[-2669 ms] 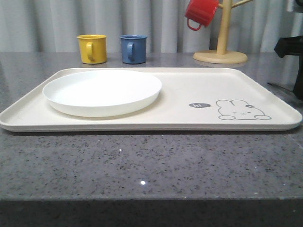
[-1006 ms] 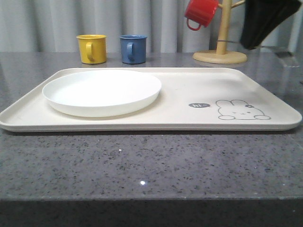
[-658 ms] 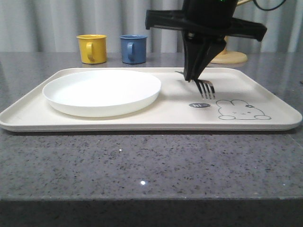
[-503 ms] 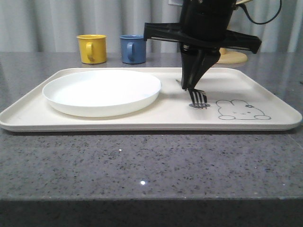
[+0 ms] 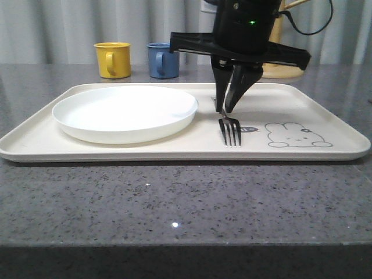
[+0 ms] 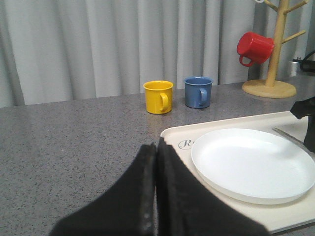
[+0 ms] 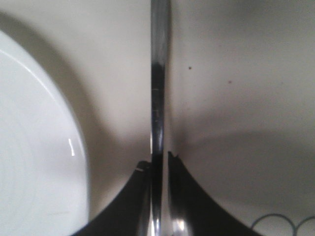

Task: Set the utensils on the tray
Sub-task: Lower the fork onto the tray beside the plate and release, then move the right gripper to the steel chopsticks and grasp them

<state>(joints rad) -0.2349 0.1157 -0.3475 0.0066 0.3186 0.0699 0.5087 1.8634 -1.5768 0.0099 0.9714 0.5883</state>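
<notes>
The cream tray [image 5: 325, 116] lies across the table with the round white plate [image 5: 125, 113] on its left half. My right gripper [image 5: 225, 104] hangs over the tray just right of the plate, slightly open around the handle of the steel fork [image 5: 231, 131]. The fork's tines point toward the front and touch the tray beside the rabbit drawing [image 5: 296, 135]. In the right wrist view the fork handle [image 7: 158, 98] runs between the fingers of the gripper [image 7: 158, 160], with the plate rim [image 7: 34, 147] alongside. My left gripper [image 6: 156, 146] is shut on nothing, over the table off the tray's left corner [image 6: 177, 135].
A yellow mug [image 5: 113, 59] and a blue mug [image 5: 163, 60] stand behind the tray. A wooden mug tree [image 6: 273, 54] with a red mug [image 6: 256, 47] stands at the back right. Bare grey counter runs along the front and left.
My right arm swung in from the right with the fork and lowered it. The fork shifted left and down until its tines met the tray beside the plate.
</notes>
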